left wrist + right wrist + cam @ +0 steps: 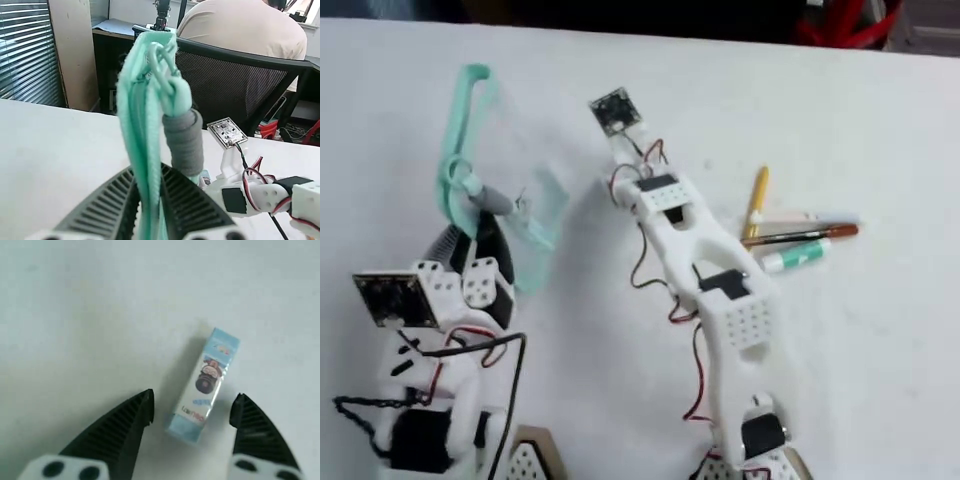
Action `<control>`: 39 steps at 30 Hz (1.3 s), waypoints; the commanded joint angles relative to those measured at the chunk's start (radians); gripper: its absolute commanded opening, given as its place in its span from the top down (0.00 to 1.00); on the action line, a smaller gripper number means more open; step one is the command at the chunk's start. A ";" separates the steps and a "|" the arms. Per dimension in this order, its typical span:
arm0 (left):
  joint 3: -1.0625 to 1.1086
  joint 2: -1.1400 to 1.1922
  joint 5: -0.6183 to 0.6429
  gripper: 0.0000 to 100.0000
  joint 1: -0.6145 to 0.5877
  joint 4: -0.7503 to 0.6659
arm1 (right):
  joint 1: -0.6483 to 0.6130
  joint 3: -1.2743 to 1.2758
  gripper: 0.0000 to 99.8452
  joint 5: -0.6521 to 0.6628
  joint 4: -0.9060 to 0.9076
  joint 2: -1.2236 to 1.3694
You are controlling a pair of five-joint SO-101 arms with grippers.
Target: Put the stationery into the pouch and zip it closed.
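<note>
Your left gripper (pixel 149 172) is clamped on the edge of the mint-green fabric pouch (pixel 137 115), so the pouch is held ready. Your right gripper (pixel 193 395) hangs over the white table (pixel 880 120) with its fingers apart, the small light-blue boxed eraser (pixel 207 380) lying flat between them. I'd call this the eraser pick-up. Next, come down squarely, close across its narrow sides, then carry it to the pouch mouth. The cluster of pens (pixel 800 237) lies well apart, not yet packed.
</note>
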 commanded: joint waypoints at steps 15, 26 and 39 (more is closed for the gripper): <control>-0.006 -0.008 0.003 0.98 0.048 -0.008 | 0.050 -0.170 0.98 0.118 0.364 -0.107; 0.104 -0.007 -0.222 0.97 0.412 -0.215 | 0.259 -0.169 0.98 0.124 0.736 -0.562; 0.133 -0.004 -0.245 0.98 0.469 -0.245 | 0.246 -0.170 0.98 0.391 1.164 -1.194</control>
